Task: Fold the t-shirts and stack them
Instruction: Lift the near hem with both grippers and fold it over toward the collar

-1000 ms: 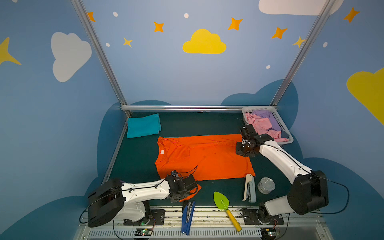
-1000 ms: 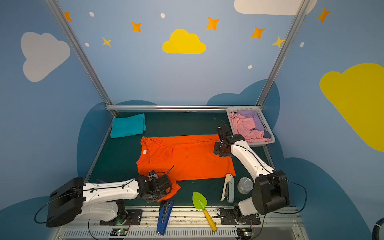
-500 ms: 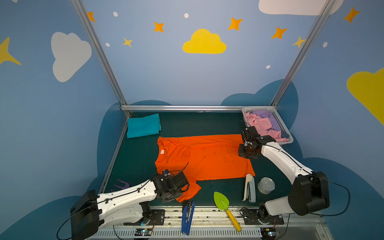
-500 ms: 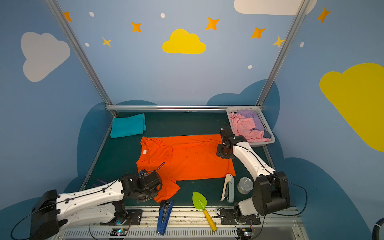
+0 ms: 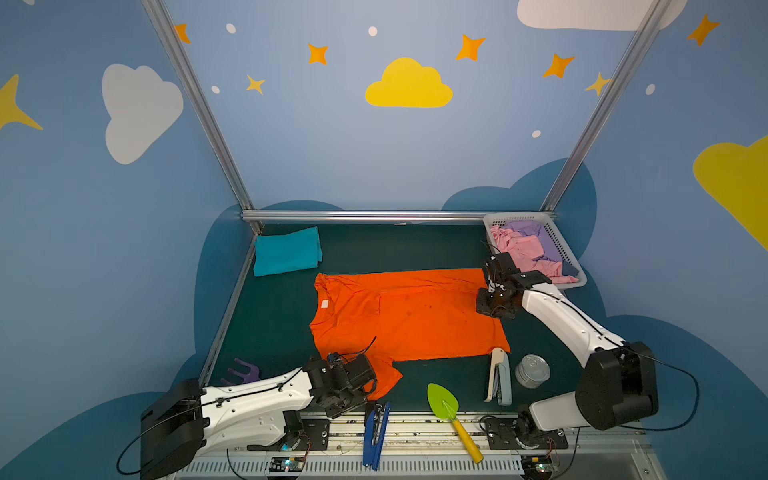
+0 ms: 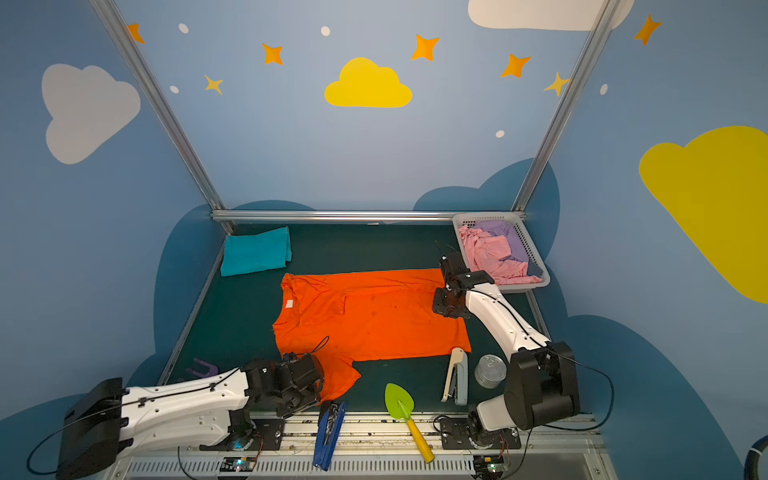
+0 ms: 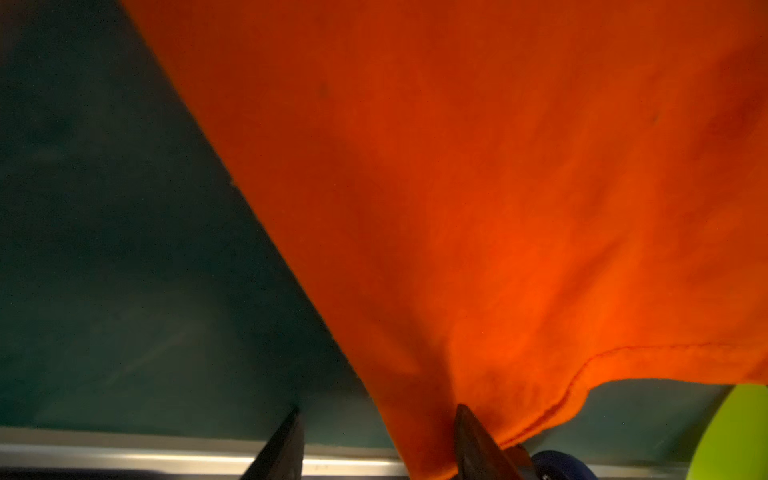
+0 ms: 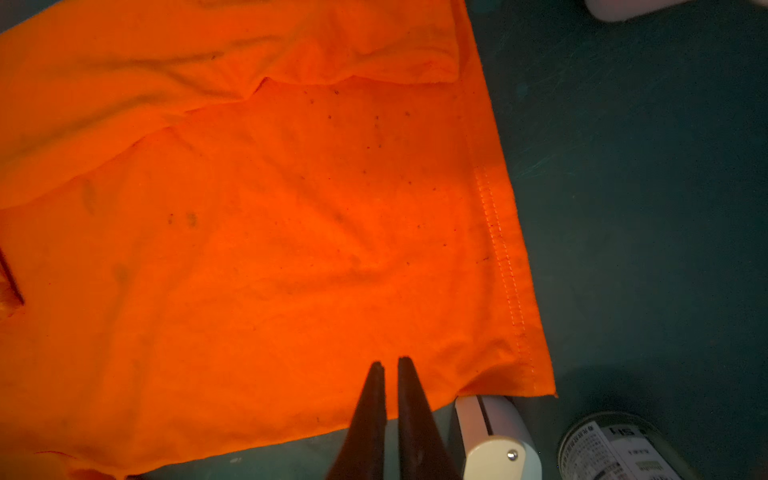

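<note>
Orange cotton takes up the middle of my green table (image 5: 415, 245): the orange t-shirt (image 5: 415, 316) lies spread out, its neck and white label (image 5: 324, 304) toward 9 o'clock and its hem (image 8: 505, 257) toward 3 o'clock, with a fold of cloth along the 12 o'clock side. My left gripper (image 7: 378, 409) sits at the shirt's 7 o'clock corner by the near sleeve (image 5: 384, 378). Its 2 fingers (image 7: 473, 440) stand apart, released, and the sleeve's edge lies between them, against 1 finger. My right gripper (image 8: 390, 361) is at the shirt's 2 o'clock corner, clenched, with nothing showing between the tips; I cannot tell whether they touch the cloth. The teal t-shirt (image 5: 286, 251) lies folded at 11 o'clock, well apart from the orange one. At 1 o'clock the white basket (image 5: 569, 257) holds pink and purple cloth (image 5: 519, 249). Toward 6 o'clock lie a blue tool (image 5: 376, 432), a green trowel (image 5: 442, 405), a stapler (image 5: 498, 376) just beside the shirt's 5 o'clock corner, and a can (image 5: 532, 371).
</note>
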You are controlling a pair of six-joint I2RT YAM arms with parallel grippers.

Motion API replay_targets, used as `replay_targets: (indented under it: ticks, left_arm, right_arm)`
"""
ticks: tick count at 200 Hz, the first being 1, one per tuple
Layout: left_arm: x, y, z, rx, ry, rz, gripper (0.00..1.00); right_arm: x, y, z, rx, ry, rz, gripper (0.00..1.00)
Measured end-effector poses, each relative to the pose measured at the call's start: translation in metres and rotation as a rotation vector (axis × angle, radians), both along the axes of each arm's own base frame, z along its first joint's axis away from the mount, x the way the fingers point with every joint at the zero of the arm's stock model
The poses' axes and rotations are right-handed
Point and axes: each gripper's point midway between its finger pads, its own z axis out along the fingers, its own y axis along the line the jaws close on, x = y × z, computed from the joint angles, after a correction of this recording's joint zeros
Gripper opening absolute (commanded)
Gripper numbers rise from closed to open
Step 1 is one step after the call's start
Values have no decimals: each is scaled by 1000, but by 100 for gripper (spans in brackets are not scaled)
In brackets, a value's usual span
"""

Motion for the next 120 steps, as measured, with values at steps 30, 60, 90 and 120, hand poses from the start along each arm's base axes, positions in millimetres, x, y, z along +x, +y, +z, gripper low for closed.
replay_targets:
  ticks: [30,60,90,120]
  left_arm:
    - [3,-9,-1,-11,7,6,34]
    - [7,-18,-2,-32,6,14,15]
    - [10,-18,-2,-32,2,33,4]
    - [17,-10,6,-14,-6,67,4]
  right_arm:
    - [0,-2,-1,0,3,-6,10]
    - [-3,-5,-6,-4,16,-11,11]
    - [-5,-6,-8,-5,23,-14,11]
    - [-7,-8,-12,-8,32,-16,11]
